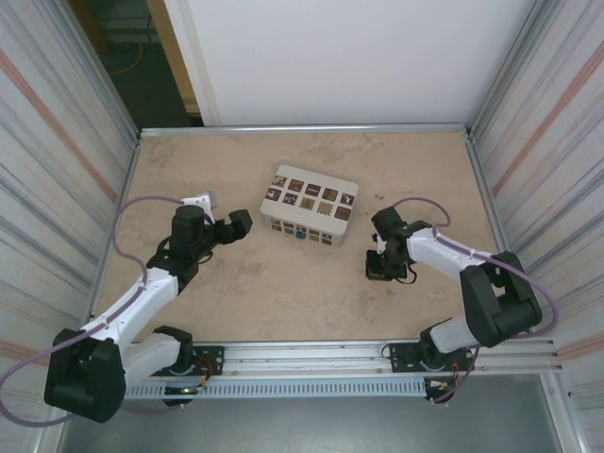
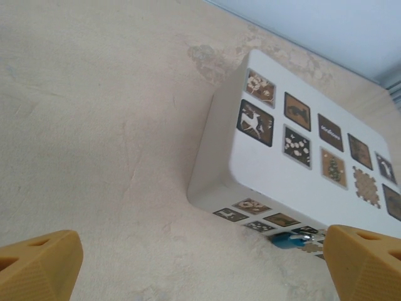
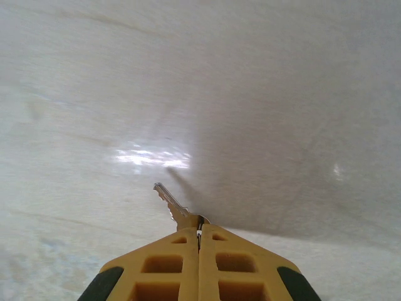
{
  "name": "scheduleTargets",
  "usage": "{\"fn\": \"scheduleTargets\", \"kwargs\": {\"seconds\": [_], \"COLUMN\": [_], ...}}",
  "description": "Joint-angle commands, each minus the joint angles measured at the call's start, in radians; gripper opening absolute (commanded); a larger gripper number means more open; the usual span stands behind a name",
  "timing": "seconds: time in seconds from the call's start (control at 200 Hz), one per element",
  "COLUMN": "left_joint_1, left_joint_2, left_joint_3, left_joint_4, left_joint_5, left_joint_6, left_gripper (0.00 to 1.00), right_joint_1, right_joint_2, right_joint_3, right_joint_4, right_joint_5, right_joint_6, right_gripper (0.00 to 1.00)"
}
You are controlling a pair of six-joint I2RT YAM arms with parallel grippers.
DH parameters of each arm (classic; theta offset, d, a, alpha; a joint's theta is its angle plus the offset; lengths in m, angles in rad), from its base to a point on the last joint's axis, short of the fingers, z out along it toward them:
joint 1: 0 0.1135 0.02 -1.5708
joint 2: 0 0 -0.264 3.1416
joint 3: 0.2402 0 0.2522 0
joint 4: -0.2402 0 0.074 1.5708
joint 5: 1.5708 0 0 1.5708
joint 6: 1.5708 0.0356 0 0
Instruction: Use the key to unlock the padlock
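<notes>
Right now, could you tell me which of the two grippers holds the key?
The right gripper: it is shut on the key, while the left gripper is open and empty.

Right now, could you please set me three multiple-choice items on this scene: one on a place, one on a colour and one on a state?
1. Where is the padlock relative to the white box?
A. on its lid
B. at its near side
C. behind its far side

2. What colour is the padlock's body?
A. red
B. green
C. blue

3. What is the state of the right gripper?
A. shut on the key
B. open and empty
C. open around the padlock

Answers:
1 B: the top view shows it low against the box's wall that faces the arms.
2 C: the top and left wrist views both show it blue.
3 A: the right wrist view shows the jaws pressed together with the key's blade sticking out.
</notes>
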State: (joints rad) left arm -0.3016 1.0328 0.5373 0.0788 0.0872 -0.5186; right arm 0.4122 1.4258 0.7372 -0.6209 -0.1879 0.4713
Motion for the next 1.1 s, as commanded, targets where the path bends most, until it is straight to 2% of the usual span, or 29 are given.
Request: {"fn": "scheduleTargets", "kwargs": {"seconds": [0.0,0.261,0.371,0.506,0.782,1.092], "left_joint_1": [0.007,0.005,-0.016,-0.073,-0.189,-0.266], "left_joint_2": [-0.033,-0.004,0.036,0.107,0.232,0.355], "left_joint_3": [0.029,0.078,0.116,0.209,0.326,0.416], "left_joint_4": [0.019,0.033,0.044,-0.001,0.05,0.093], "left_joint_5": [0.048,0.193,0.26,0.311,0.373,0.43], "left_joint_6": [-0.028,-0.057,-0.074,-0.029,-0.042,-0.083], "left_gripper": [0.98,0.91,0.88,0.8,0.65,0.51], "right_joint_1": [0.005,0.009,0.025,0.056,0.112,0.152], "right_joint_2": [-0.072,-0.194,-0.227,-0.259,-0.269,-0.262], "right_joint_3": [-0.015,-0.057,-0.055,-0.039,-0.016,-0.006], "right_joint_4": [0.11,0.365,0.463,0.566,0.709,0.748], "right_joint_5": [-0.075,-0.156,-0.15,-0.114,-0.078,-0.067], "right_joint_6": [0.05,0.156,0.186,0.196,0.169,0.125], "right_gripper": [0.0,0.0,0.0,0.0,0.0,0.0]}}
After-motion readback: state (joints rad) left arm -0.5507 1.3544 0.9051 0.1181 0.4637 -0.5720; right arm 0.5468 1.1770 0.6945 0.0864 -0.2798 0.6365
